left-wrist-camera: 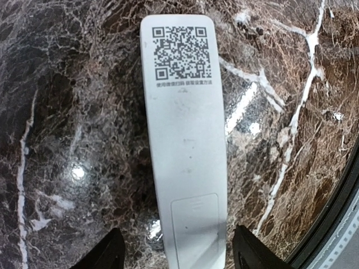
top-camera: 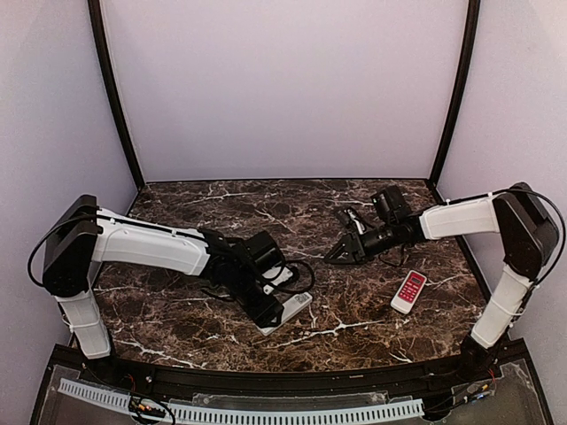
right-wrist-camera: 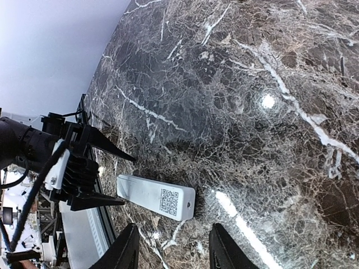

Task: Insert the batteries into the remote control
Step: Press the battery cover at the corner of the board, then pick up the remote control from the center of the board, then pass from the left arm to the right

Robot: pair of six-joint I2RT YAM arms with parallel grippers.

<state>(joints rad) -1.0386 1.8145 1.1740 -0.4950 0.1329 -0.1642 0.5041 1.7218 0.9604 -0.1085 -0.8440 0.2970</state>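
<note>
The remote control (left-wrist-camera: 185, 145) is laid face down on the marble table (top-camera: 195, 208), QR sticker up, with its battery cover (left-wrist-camera: 193, 224) in place at the end nearest the left gripper (left-wrist-camera: 179, 252). That end is flanked by the left fingers (left-wrist-camera: 106, 252), spread wide, with a gap on each side and no contact. The right gripper (right-wrist-camera: 174, 249) is held open, well apart from the remote control. A red-and-white remote (top-camera: 408, 291) is seen further right of it.
</note>
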